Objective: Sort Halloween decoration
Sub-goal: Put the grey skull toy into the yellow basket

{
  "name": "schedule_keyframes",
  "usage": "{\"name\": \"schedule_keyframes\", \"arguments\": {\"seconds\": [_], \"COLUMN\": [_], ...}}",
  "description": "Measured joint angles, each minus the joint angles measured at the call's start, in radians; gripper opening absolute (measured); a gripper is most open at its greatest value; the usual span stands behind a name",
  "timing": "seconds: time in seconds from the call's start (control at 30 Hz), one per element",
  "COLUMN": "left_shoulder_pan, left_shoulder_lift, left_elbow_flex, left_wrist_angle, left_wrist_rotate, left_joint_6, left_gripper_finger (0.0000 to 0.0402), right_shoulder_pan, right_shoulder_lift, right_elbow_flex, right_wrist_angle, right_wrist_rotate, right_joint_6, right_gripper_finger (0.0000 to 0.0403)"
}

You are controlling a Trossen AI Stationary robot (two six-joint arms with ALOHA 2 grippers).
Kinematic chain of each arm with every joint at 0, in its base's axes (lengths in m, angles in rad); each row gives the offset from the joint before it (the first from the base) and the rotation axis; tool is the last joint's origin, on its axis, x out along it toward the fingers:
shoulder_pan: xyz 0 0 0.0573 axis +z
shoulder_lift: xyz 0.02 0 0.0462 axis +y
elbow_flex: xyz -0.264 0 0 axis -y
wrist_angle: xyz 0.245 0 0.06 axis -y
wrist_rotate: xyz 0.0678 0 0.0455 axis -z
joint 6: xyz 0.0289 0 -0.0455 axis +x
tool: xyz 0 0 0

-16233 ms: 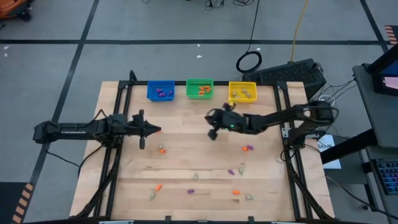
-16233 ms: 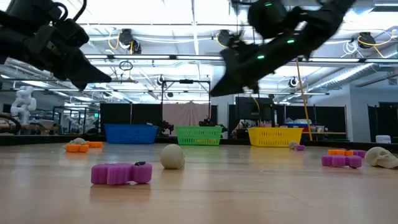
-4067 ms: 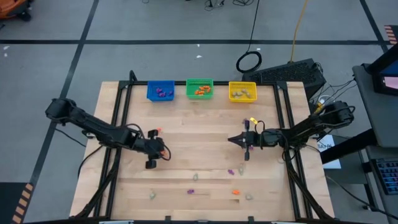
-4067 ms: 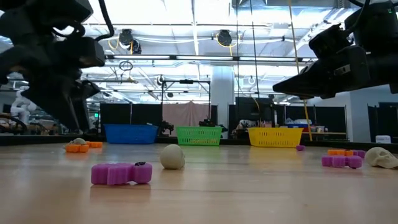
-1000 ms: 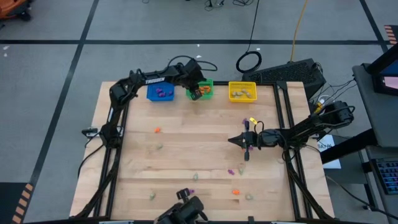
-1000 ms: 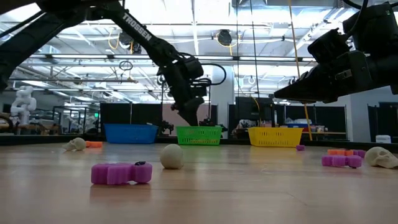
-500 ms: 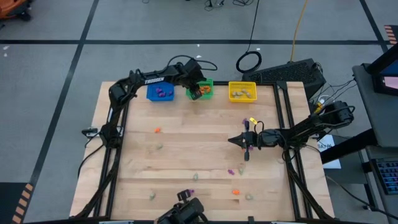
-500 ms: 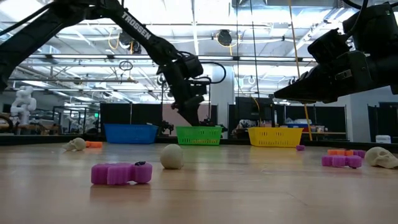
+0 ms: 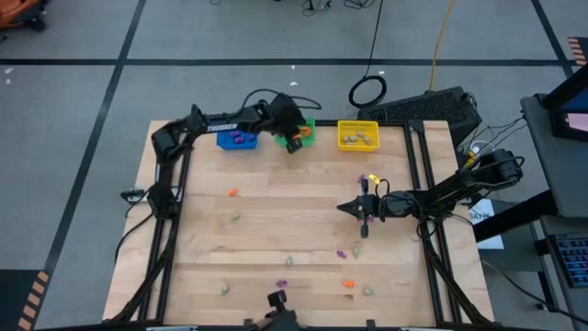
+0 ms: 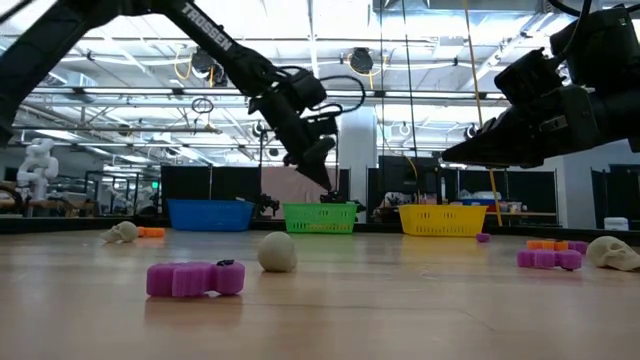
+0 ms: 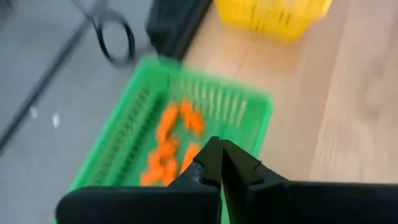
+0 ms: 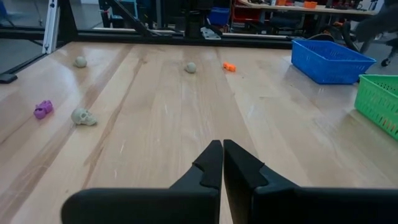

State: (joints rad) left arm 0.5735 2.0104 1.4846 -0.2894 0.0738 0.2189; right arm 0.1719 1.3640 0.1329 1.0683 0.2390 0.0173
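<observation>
The left gripper [image 9: 295,143], fingers pressed together and empty, hangs over the slatted green plastic bin [image 11: 130,137] at the table's far edge, arm stretched long. Orange trinkets [image 11: 168,146] lie inside. The right gripper [image 9: 345,208], also closed, hovers mid-table right.

blue bin [image 9: 236,136], green bin [image 9: 307,122], yellow bin [image 9: 358,135].

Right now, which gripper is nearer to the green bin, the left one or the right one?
The left. The left gripper hangs at the green bin, over its near edge. The right gripper waits farther down the table, toward its right side, well apart from the bin.
</observation>
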Motion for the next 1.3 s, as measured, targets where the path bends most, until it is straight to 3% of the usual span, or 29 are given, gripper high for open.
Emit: {"name": "schedule_keyframes", "arguments": {"seconds": [0.27,0.53,0.77,1.0,1.3], "left_shoulder_pan": [-0.037,-0.144,-0.304,-0.499,-0.759], "left_shoulder_lift": [-0.166,-0.418,-0.644,-0.797,-0.820], "left_elbow_flex": [-0.282,-0.647,-0.905,-0.993,-0.992], "left_wrist_angle": [0.283,0.525,0.591,0.492,0.343], "left_wrist_rotate": [-0.011,-0.012,-0.020,-0.023,0.018], "left_joint_6": [-0.038,-0.057,-0.098,-0.151,-0.348], "left_gripper_finger": [0.0001,0.0000,0.0000,0.0000,0.0000], "right_shoulder_pan": [0.000,0.000,0.000,0.000,0.000], "right_shoulder_lift": [0.000,0.000,0.003,0.062,0.170], "right_elbow_flex": [0.000,0.028,0.181,0.286,0.340], "right_wrist_angle": [-0.003,-0.018,-0.271,-0.339,-0.341], "right_wrist_rotate": [0.008,0.053,0.049,0.046,0.045], "right_joint_6": [0.004,0.024,0.000,-0.036,-0.026], "right_gripper_finger": [0.0000,0.0000,0.0000,0.0000,0.0000]}}
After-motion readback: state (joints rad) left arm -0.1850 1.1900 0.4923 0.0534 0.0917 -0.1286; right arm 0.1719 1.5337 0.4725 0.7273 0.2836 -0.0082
